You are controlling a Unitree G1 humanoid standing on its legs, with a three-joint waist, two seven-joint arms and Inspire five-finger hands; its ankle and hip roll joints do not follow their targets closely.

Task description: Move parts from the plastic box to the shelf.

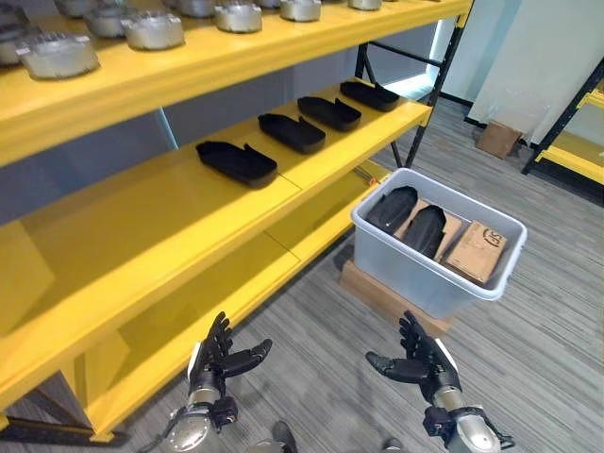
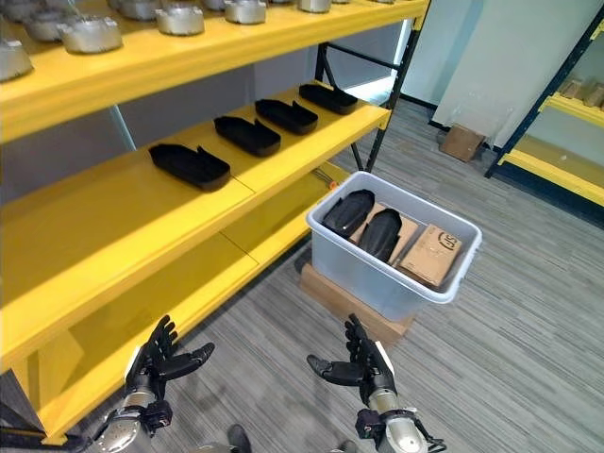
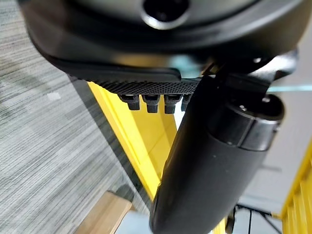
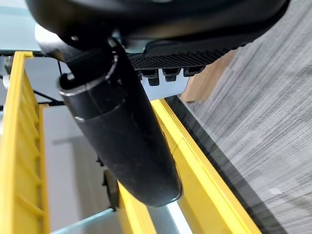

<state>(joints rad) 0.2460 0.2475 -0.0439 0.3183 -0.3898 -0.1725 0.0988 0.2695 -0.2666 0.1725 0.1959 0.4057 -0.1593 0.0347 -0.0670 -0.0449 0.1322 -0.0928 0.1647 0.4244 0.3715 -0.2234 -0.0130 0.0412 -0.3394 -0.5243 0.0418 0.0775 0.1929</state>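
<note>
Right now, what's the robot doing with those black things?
It's moving black parts from the box to the shelf. Four parts sit on the shelf and two parts lie in the box beside a carton. The left hand and right hand are open, holding nothing, high above the floor.

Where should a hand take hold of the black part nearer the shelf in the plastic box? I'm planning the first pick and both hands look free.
Probably at its raised upper end, from above. The black part leans tilted in the plastic box, close beside a second black part, so its sides are crowded. The right hand hovers open nearest the box; the left hand is open too.
</note>
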